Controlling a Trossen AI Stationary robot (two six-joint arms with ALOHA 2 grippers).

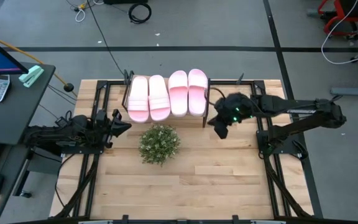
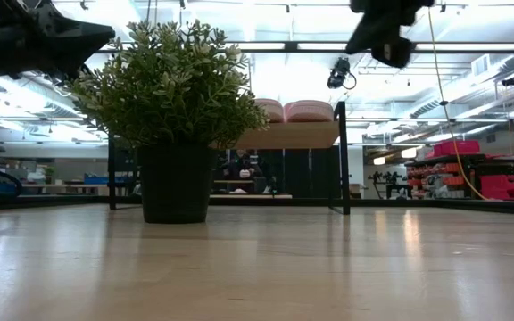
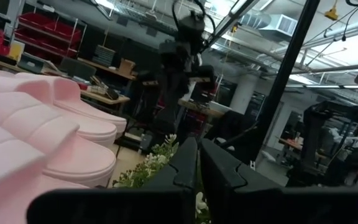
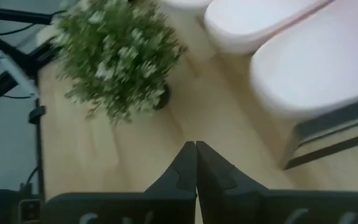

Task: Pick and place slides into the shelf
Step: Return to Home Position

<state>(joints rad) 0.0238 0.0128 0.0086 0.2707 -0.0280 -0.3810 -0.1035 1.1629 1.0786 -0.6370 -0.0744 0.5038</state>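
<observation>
Several pale pink slides (image 1: 166, 96) lie side by side, soles down, on the top board of the shelf (image 2: 293, 135) at the table's far middle. They also show in the left wrist view (image 3: 55, 143) and the right wrist view (image 4: 316, 62). My left gripper (image 1: 120, 124) hangs shut at the table's left, just left of the shelf, holding nothing. My right gripper (image 1: 219, 129) hangs shut above the table, just right of the shelf's near right corner and slanting down, with nothing between its fingers (image 4: 196, 152).
A bushy green plant (image 1: 159, 144) in a black pot (image 2: 175, 183) stands mid-table, just in front of the shelf and between the two grippers. Black frame rails (image 1: 272, 180) run along the table's left and right sides. Bare wood lies across the table's near half.
</observation>
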